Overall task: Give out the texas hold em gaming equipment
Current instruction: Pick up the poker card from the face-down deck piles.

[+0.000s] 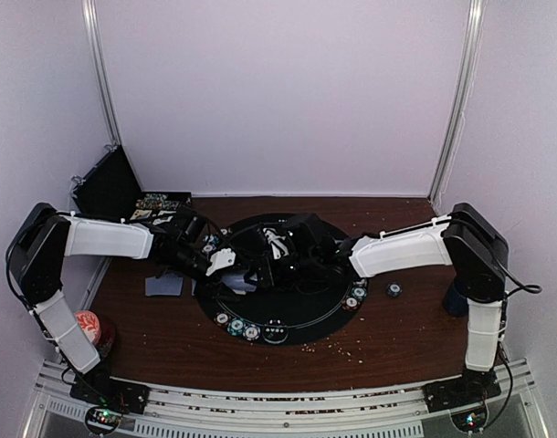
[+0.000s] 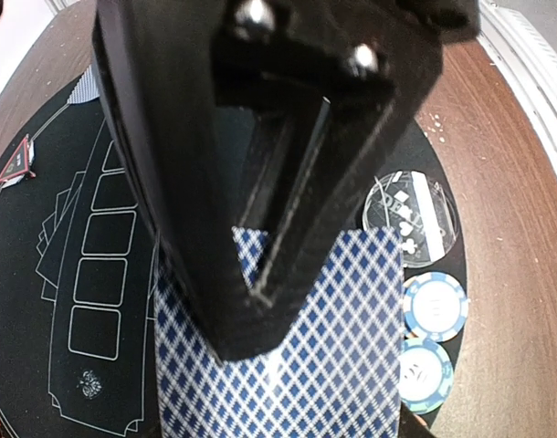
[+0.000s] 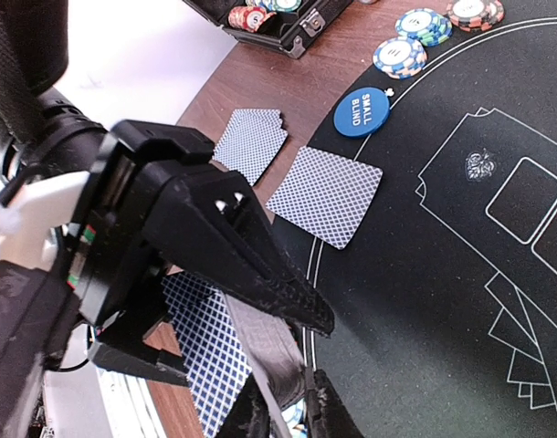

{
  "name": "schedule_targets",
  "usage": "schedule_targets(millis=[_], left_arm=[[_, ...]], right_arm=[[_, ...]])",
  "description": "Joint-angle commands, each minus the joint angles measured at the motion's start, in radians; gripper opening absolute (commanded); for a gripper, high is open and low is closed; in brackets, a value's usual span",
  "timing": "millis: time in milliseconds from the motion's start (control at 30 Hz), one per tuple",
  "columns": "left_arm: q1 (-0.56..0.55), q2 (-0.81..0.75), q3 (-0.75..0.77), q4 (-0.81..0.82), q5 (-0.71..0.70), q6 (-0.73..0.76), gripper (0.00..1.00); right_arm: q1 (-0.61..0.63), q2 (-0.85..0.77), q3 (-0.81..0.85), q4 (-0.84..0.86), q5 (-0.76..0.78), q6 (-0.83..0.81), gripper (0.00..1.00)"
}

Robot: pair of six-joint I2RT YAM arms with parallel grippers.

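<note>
The left gripper (image 2: 260,297) is clamping a deck of blue diamond-backed paper playing cards (image 2: 342,365) between its jaws, seemingly for handover to the right gripper (image 3: 289,412), whose nearly-together jaws' grip cannot be told.

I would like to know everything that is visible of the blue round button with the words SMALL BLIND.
The blue button is a flat round disc, plastic by its look, with SMALL BLIND in white capitals. It lies face up across the edge of the black mat, partly on the brown table. A stack of striped chips lies close on one side and a face-down card on the other; neither seems to touch it.
</note>
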Motion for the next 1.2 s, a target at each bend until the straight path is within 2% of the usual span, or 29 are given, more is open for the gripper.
schedule_targets(millis=[0, 133, 333, 567, 900, 1033, 1167], left_arm=[[-0.006, -0.004, 0.015, -0.017, 0.046, 0.016, 0.42], [-0.005, -0.002, 0.018, -0.017, 0.046, 0.016, 0.43], [-0.005, 0.003, 0.021, -0.019, 0.044, 0.016, 0.43], [-0.004, 0.005, 0.020, -0.021, 0.042, 0.016, 0.43], [-0.005, 0.014, 0.028, -0.026, 0.036, 0.014, 0.42], [-0.005, 0.018, 0.031, -0.027, 0.034, 0.012, 0.42], [-0.004, 0.022, 0.032, -0.027, 0.032, 0.010, 0.42]], right_arm=[[-0.012, -0.057, -0.023, -0.028, 0.014, -0.023, 0.13], [-0.011, -0.077, -0.035, -0.041, 0.015, -0.031, 0.12], [-0.007, -0.086, -0.047, -0.030, -0.006, -0.035, 0.00], [0.002, -0.119, -0.088, 0.009, -0.028, -0.005, 0.00], [0.000, -0.445, -0.370, 0.055, 0.208, 0.062, 0.00], [0.002, -0.585, -0.503, 0.067, 0.364, 0.152, 0.00], [0.006, -0.680, -0.679, 0.161, 0.505, 0.286, 0.00]])
